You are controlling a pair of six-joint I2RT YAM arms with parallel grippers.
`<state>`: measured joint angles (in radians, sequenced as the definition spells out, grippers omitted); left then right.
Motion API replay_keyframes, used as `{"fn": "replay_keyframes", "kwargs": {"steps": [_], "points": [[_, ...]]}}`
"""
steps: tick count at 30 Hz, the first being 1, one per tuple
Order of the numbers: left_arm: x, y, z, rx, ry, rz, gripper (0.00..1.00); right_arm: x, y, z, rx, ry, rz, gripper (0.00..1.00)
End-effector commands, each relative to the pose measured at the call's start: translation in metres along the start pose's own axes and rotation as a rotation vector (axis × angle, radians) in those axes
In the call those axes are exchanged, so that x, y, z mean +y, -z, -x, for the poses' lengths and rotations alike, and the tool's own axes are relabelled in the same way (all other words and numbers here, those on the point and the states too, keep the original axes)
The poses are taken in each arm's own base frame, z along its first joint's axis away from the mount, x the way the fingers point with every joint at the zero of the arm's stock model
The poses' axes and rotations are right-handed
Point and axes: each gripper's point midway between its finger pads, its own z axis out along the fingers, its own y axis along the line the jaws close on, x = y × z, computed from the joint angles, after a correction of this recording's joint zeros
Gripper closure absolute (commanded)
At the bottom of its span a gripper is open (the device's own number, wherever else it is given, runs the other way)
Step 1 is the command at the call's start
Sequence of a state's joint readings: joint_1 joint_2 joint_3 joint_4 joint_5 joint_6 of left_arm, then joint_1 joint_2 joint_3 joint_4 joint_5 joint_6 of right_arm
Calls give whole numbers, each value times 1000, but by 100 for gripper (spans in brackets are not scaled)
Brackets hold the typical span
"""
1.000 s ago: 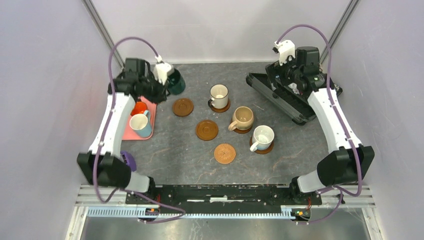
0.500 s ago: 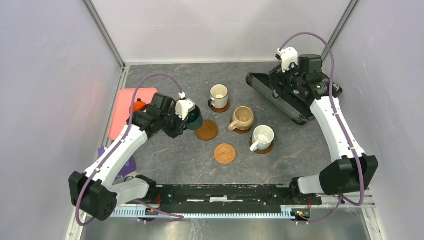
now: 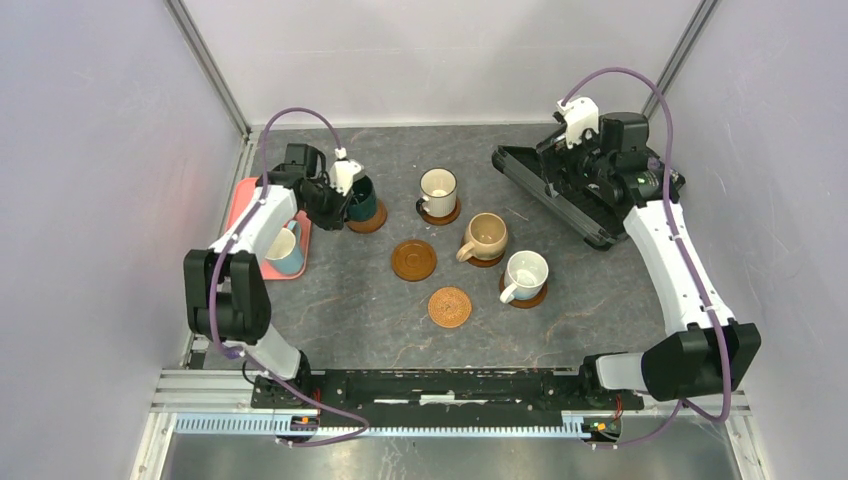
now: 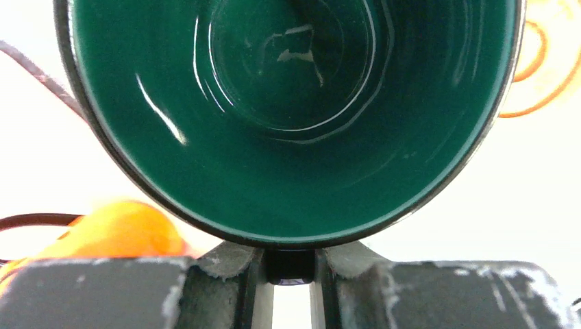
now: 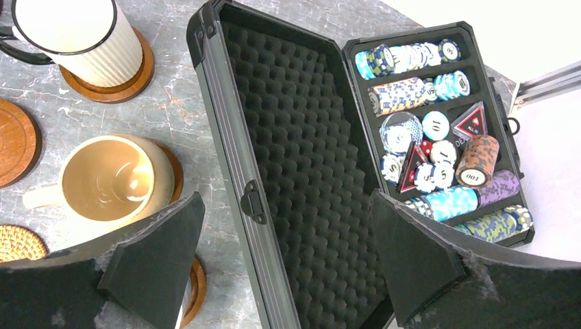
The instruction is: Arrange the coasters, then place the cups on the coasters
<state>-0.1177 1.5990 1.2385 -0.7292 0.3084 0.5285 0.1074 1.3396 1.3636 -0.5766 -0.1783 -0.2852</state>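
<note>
- Since half a second ago, the left arm has swung back from the middle of the worktop (image 3: pixel 350 320) toward its far left. It has carried the dark green mug (image 3: pixel 362 198) away from the bare brown coaster (image 3: pixel 413 259).
- The dark green mug now stands upright over the far-left coaster (image 3: pixel 374 222), whose brown rim shows at the mug's near side. Whether the mug rests on it cannot be told.
- The left gripper (image 4: pixel 291 274) has its jaws nearly together, pinching a dark part of the mug at its near edge. The wrist view looks straight down into the glossy green inside.
- The right gripper (image 5: pixel 286 205) hovers over an open black case (image 5: pixel 294 123) at the far right, its jaws spread wide and holding nothing.
- One half of the case is lined with foam; the other holds rows of coloured poker chips (image 5: pixel 410 92).
- A cream striped mug (image 3: pixel 438 187), a beige mug (image 3: pixel 487 235) and a white mug (image 3: pixel 526 272) run diagonally from far centre toward the near right. Each stands on one of the occupied coasters (image 3: pixel 438 217).
- The bare brown coaster lies just left of the beige mug. A lighter woven coaster (image 3: pixel 450 307) lies nearer, left of the white mug.
- A light blue mug (image 3: pixel 283 250) stands on a pink tray (image 3: pixel 262 272) at the left edge, partly under the left arm.
</note>
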Motion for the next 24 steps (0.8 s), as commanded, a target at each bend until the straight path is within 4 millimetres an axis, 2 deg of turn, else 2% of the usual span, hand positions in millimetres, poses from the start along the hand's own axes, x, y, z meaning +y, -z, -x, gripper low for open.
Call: {"fn": "replay_keyframes", "kwargs": {"steps": [1,11,24], "points": [[24,5,40,-132,-193,14,98,-4,11,8,-48,11,-27,2],[54,-25,38,-112,-241,-4,98,-5,11,2,-36,10,-31,2],[65,-45,26,-65,-235,-1,96,-6,6,-1,-21,10,-28,2]]}}
